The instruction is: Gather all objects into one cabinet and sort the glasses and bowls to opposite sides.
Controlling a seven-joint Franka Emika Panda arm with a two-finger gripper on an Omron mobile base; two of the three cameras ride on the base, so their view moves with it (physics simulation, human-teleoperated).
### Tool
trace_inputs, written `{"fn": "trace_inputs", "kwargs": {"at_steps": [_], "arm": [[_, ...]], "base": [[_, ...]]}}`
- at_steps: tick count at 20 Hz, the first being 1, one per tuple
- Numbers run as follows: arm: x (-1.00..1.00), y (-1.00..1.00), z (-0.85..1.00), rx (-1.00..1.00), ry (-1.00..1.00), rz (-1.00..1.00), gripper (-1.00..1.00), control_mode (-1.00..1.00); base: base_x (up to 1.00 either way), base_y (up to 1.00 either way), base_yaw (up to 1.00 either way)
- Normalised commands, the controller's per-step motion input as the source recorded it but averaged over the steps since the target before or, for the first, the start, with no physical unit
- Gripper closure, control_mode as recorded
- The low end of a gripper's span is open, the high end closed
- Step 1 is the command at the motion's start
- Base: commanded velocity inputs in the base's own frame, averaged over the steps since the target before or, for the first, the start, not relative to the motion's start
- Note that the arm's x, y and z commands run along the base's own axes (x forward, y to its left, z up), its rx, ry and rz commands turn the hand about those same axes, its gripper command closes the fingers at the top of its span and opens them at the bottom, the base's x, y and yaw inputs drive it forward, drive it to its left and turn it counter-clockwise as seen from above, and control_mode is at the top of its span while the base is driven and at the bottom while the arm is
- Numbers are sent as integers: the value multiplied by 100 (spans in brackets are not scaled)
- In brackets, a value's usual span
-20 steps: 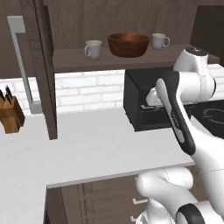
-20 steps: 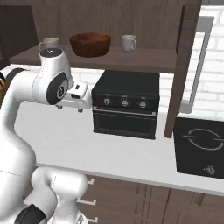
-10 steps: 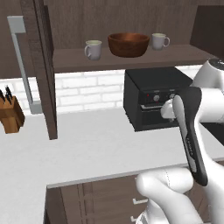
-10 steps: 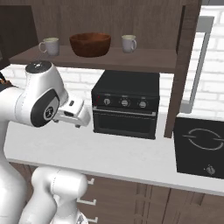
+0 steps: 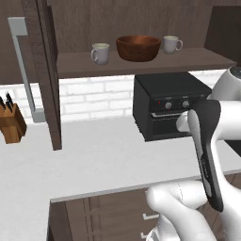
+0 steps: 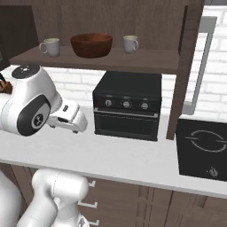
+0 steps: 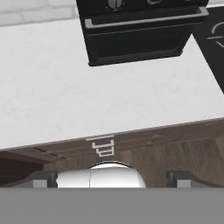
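While the arm sits low over the desk (image 6: pixel 133 159), we read the task as close to done, going by how things lie on the cabinet (image 6: pixel 186 66) shelf. Both doors stand open, and the long shelf carries three things in a row: a pale mug (image 5: pixel 100 52) toward the left end, the large brown wooden bowl (image 5: pixel 138 47) in the middle, and a second mug (image 5: pixel 172 44) toward the right end, just beside the bowl. All three stand upright and empty as far as we can see.

So the gathering looks complete, since we find no loose mug or bowl on the desk. The sorting does not: the mugs sit on both sides of the bowl, not together at one end with the bowl at the other. We judge that one mug, or the bowl, has yet to change places.

Our gripper (image 7: pixel 112 177) hangs near the desk's front edge, in front of the black oven (image 6: pixel 127 104), its fingers (image 7: pixel 183 178) spread wide with nothing between them.
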Motion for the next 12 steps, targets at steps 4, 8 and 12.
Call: {"fn": "trace_inputs", "kwargs": {"at_steps": [4,8,12], "arm": [[-3,3,16,-8,0,0,-100,-100],[-2,5,18,-6,0,0,-100,-100],[-6,0,7,0,0,0,-100,-100]], "base": [[0,0,0],[0,0,0],[0,0,0]]}}
